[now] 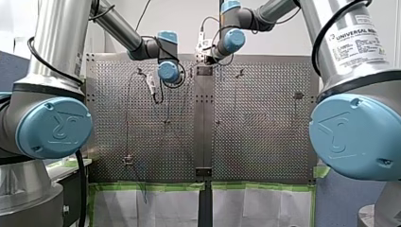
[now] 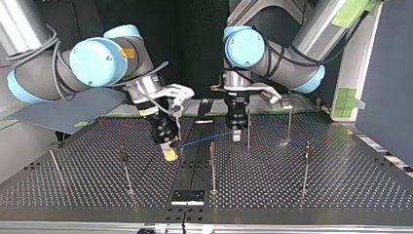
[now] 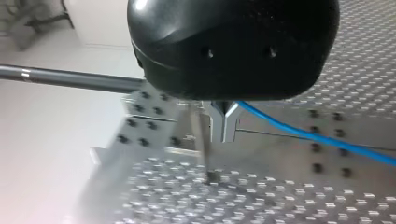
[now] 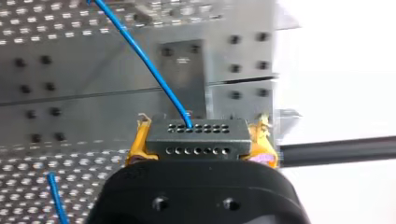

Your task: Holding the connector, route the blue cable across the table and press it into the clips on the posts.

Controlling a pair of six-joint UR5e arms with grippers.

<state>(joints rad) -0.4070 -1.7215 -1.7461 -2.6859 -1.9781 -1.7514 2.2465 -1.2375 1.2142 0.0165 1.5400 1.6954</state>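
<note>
While my right jaws are clenched on the connector (image 4: 196, 137), its black face with two rows of holes sits squarely between the yellow pads (image 4: 139, 143). The cable (image 4: 149, 63) leaves one hole and runs ahead of the jaws toward eleven o'clock, over the desk (image 4: 70, 74). A second stretch of blue shows beside the jaws at about eight o'clock.

My left jaws look pinched on the cable as well. In the left wrist view the metal fingers (image 3: 224, 123) stand together, and the blue line comes out from beside them toward four o'clock. A thin post (image 3: 201, 140) stands just beside those fingers, at their nine o'clock.

In the top view the span hangs clear of the desk, drawn straight between the two jaws. From my right jaws the left ones lie near, at two o'clock. Another post (image 2: 213, 165) stands at six o'clock from the span's middle, apart from it.

I judge the routing step to be in hand: the first span is stretched, and I can see no clip holding it, though the clips are too small to read. The next move, as I see it, calls for carrying the span over a post's top, lining it with the clip, and pressing down. I should keep the tension between both jaws so the connector does not twist in the pads.
</note>
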